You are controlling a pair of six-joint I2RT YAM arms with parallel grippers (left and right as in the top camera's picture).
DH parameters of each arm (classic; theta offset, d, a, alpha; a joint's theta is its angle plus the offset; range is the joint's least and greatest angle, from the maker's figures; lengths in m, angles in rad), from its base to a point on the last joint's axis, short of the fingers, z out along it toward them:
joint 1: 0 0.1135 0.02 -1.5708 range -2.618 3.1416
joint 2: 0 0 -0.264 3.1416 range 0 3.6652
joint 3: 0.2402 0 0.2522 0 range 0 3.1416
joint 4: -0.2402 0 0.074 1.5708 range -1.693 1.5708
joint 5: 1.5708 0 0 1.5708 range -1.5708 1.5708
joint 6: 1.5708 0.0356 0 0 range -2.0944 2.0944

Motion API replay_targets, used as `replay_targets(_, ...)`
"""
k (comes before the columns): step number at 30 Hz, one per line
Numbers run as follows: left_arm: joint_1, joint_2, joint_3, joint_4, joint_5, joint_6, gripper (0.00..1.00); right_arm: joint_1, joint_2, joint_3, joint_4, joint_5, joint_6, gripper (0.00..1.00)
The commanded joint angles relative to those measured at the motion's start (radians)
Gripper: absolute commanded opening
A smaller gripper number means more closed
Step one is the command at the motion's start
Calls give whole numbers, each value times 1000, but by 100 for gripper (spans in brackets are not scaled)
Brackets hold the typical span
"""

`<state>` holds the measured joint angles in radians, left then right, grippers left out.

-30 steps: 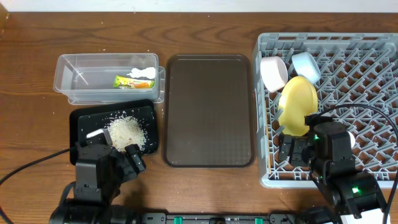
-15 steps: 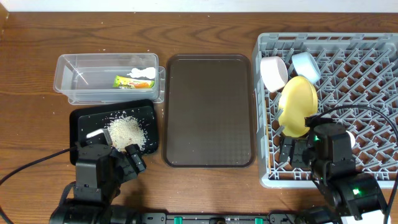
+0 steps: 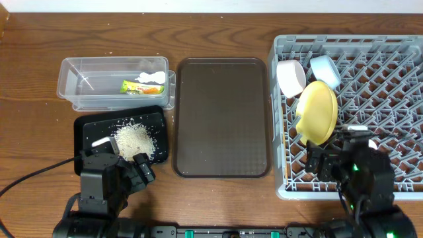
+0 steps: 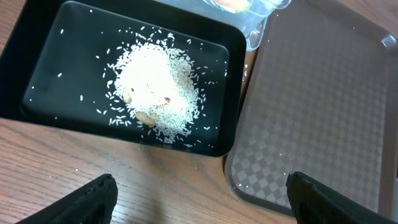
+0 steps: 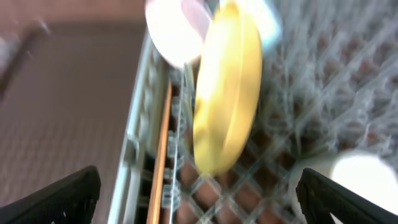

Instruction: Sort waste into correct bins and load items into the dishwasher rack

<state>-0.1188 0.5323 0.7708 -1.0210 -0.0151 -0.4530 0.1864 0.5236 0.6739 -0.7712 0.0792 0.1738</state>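
The grey dishwasher rack (image 3: 396,73) at the right holds a white bowl (image 3: 289,77), a light blue bowl (image 3: 325,69) and the yellow plate (image 3: 317,112), which stands on edge, tilted. My right gripper (image 3: 327,162) is open and empty, just in front of the plate (image 5: 227,87). The chopsticks (image 5: 161,158) lie along the rack's left wall. A blurred white cup (image 5: 367,177) sits at the right. The clear tub (image 3: 86,82) holds the wrapper (image 3: 134,86) and tissue (image 3: 152,77). The black tray (image 3: 89,129) holds rice (image 3: 135,139). My left gripper (image 3: 125,166) is open and empty over the wood in front of it.
The dark brown serving tray (image 3: 221,119) lies between the bins and the rack, with a few stray rice grains on it (image 4: 311,106). Bare wooden table surrounds everything. A cable runs from the left gripper off the left edge.
My right gripper has risen a little and turned, away from the yellow plate, which now stands free among the pegs. The left arm has not moved.
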Motion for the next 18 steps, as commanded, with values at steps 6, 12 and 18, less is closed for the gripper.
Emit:
replay_targets(6, -2, -5, -3, 2, -19, -13, 90, -24, -275, -215, 208, 19, -86, 99)
replay_targets(12, -2, -5, -3, 2, -19, -13, 90, -24, -476, -368, 349, 37, -86, 99)
replay_targets(18, -2, -5, -3, 2, -19, -13, 90, -27, -519, -504, 571, 44, -119, 99)
